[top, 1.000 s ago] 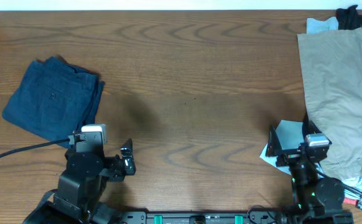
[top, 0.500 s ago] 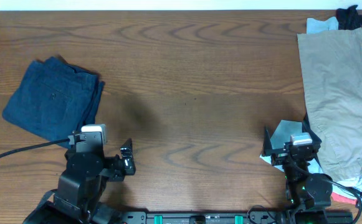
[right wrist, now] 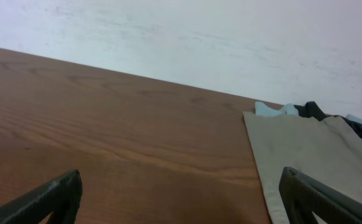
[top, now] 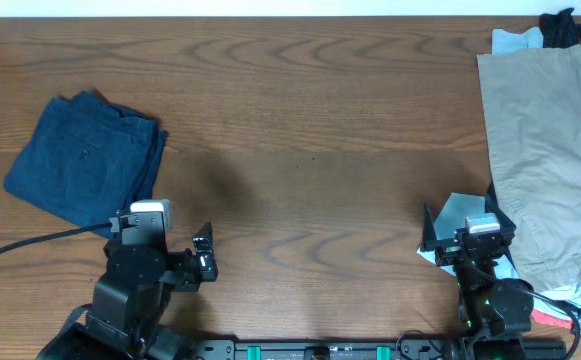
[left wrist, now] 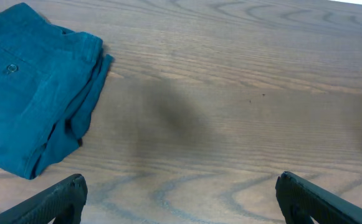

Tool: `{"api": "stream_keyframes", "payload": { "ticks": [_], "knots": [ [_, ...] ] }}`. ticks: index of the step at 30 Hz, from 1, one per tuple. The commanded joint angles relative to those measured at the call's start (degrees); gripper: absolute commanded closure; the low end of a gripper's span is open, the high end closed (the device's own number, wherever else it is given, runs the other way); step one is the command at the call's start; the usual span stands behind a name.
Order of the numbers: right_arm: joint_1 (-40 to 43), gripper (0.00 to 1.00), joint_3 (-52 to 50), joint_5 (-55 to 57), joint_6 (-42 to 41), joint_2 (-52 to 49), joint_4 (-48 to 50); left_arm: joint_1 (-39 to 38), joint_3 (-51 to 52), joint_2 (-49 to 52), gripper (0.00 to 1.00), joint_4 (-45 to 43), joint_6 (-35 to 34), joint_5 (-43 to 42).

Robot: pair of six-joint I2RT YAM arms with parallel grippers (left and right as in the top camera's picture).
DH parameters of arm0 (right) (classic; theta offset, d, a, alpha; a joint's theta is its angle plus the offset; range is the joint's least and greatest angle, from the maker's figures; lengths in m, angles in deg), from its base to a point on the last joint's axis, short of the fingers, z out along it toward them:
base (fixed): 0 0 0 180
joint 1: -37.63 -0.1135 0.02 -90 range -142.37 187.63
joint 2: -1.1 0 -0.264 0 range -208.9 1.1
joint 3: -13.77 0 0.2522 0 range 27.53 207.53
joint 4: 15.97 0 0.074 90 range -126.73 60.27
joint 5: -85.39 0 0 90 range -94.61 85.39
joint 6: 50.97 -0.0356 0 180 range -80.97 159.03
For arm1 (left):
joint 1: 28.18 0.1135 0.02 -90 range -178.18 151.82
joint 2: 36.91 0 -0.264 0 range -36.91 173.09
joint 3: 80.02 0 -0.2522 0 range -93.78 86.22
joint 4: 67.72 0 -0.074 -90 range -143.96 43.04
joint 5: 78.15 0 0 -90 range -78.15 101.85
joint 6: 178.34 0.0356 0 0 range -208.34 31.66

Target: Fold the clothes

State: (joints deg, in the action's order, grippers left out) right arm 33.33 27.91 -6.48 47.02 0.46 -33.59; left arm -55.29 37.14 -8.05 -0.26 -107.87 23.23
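The dark navy trousers (top: 85, 160) lie folded in a compact stack at the left of the table; they also show at the upper left of the left wrist view (left wrist: 31, 93). My left gripper (top: 162, 238) is open and empty near the front edge, just in front and right of the trousers, not touching them; in its own view the jaws (left wrist: 181, 199) are wide apart over bare wood. My right gripper (top: 463, 228) is open and empty at the front right, its jaws (right wrist: 181, 199) also spread, above a pale grey-blue piece.
Tan khaki trousers (top: 545, 150) lie spread along the right edge, also in the right wrist view (right wrist: 311, 155). A pale blue cloth (top: 515, 40) and a dark garment (top: 570, 28) sit at the back right. A pale grey-blue piece (top: 458, 212) lies by my right gripper.
My right gripper has shifted a little to the left and lower, still open. The left arm and the folded trousers have not moved.
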Motion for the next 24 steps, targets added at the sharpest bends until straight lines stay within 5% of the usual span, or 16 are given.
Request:
{"api": "stream_keyframes", "payload": {
  "ticks": [1, 14, 24],
  "knots": [
    [0.59, 0.01, -0.07, 0.15, 0.66, 0.31, -0.24, -0.20, 0.17, -0.13, 0.02, -0.02, -0.52, 0.90],
    [0.59, 0.01, -0.07, 0.15, 0.66, 0.31, -0.24, 0.04, 0.17, -0.22, 0.02, -0.02, -0.52, 0.90],
    [0.59, 0.01, -0.07, 0.15, 0.66, 0.31, -0.24, 13.60, 2.25, -3.87, 0.02, 5.14, -0.74, -2.03]
  ]
}}
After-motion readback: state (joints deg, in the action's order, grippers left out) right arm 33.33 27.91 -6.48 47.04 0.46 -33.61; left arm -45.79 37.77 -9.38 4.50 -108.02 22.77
